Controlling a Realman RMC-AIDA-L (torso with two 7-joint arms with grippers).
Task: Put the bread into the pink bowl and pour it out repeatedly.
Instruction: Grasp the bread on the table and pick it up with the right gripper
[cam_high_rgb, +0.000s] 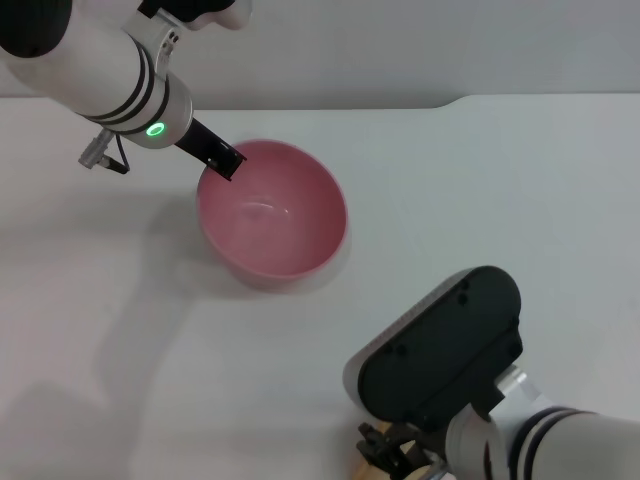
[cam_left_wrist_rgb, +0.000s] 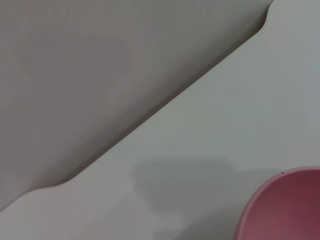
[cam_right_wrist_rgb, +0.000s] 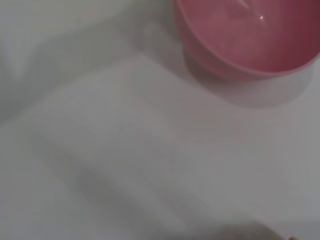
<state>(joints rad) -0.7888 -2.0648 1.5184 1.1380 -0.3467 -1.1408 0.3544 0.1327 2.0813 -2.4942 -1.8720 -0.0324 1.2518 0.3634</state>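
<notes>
Pink bowl (cam_high_rgb: 272, 210): empty, mid-tabletop (cam_high_rgb: 480, 180), left gripper (cam_high_rgb: 222, 158) clamped on far-left rim to steady it. Bread (cam_high_rgb: 372, 466): near edge, under right gripper (cam_high_rgb: 395, 455); grip indeterminate.

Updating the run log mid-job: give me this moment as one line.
left gripper: on rim of glossy pink plastic bowl | bowl: tilted, empty | right gripper: low, near edge | bread: only a tan sliver under the right gripper
</notes>
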